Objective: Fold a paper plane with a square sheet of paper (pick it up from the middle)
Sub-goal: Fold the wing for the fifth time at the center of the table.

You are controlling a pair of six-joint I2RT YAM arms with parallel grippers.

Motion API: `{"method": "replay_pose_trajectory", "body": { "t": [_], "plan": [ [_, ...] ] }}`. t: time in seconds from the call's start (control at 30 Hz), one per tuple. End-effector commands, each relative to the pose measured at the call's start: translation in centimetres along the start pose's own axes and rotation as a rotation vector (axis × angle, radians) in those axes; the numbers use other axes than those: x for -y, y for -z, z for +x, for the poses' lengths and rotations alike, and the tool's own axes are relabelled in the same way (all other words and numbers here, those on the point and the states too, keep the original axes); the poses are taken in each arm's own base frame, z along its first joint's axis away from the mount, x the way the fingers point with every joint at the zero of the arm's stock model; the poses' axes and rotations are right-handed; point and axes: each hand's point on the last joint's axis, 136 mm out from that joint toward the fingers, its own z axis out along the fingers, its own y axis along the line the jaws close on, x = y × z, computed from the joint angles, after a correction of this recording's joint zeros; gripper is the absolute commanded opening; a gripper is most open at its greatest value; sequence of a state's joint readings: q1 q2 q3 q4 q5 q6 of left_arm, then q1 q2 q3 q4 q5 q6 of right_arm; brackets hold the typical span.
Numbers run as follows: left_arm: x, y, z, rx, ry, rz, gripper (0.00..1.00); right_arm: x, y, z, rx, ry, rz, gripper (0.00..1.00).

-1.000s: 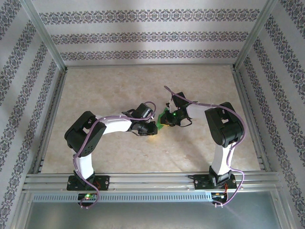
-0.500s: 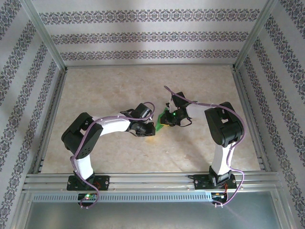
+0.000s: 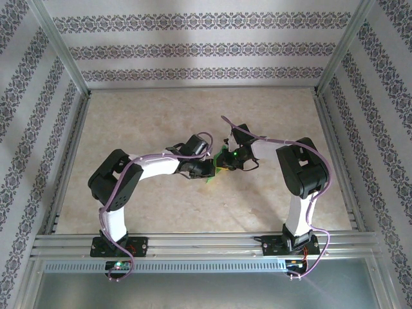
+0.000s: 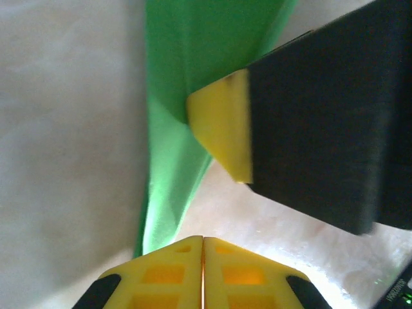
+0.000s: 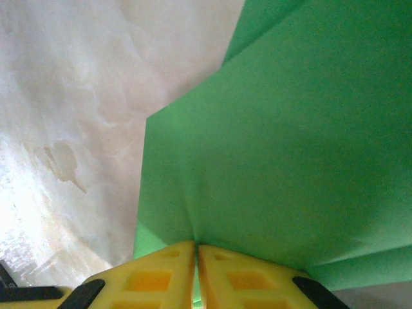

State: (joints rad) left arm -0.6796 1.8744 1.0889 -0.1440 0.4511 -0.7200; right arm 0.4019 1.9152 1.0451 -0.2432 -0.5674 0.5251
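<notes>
The green paper (image 4: 180,77) is in the middle of the table (image 3: 161,109), right between my two arms. It is already folded into a long, thin shape. My right gripper (image 5: 196,248) is pinched on one folded part of it. My left gripper (image 4: 203,239) has its yellow fingers pressed flat together at the low end of the paper (I cannot tell if any paper is caught in there or just sits beside them). I think this step is pressing a fold sharp. To do it well, I want the right side to hold tight while the left side squeezes right on the fold line. I must go slow and not pull the two apart, because thin paper rips easily.
</notes>
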Motion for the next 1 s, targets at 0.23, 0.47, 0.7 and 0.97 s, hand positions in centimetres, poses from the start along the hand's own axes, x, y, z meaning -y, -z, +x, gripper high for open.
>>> {"method": "replay_pose_trajectory", "body": {
  "t": [0.23, 0.47, 0.7, 0.97],
  "plan": [
    [-1.8, -1.4, 0.2, -0.011, 0.032, -0.063, 0.04, 5.1, -1.9, 2.5, -0.063, -0.081, 0.193, 0.18],
    [-2.7, -1.5, 1.0, -0.025, 0.044, -0.078, 0.03, 1.6, 0.9, 0.7, 0.016, -0.029, 0.126, 0.19],
    [-2.7, -1.5, 1.1, -0.030, 0.049, -0.065, 0.02, -1.0, 5.5, -0.7, 0.156, 0.037, 0.169, 0.33],
    [-2.4, -1.5, 1.0, -0.026, 0.046, -0.049, 0.03, 1.4, 7.1, -0.9, 0.266, -0.004, 0.390, 0.63]
  ]
}}
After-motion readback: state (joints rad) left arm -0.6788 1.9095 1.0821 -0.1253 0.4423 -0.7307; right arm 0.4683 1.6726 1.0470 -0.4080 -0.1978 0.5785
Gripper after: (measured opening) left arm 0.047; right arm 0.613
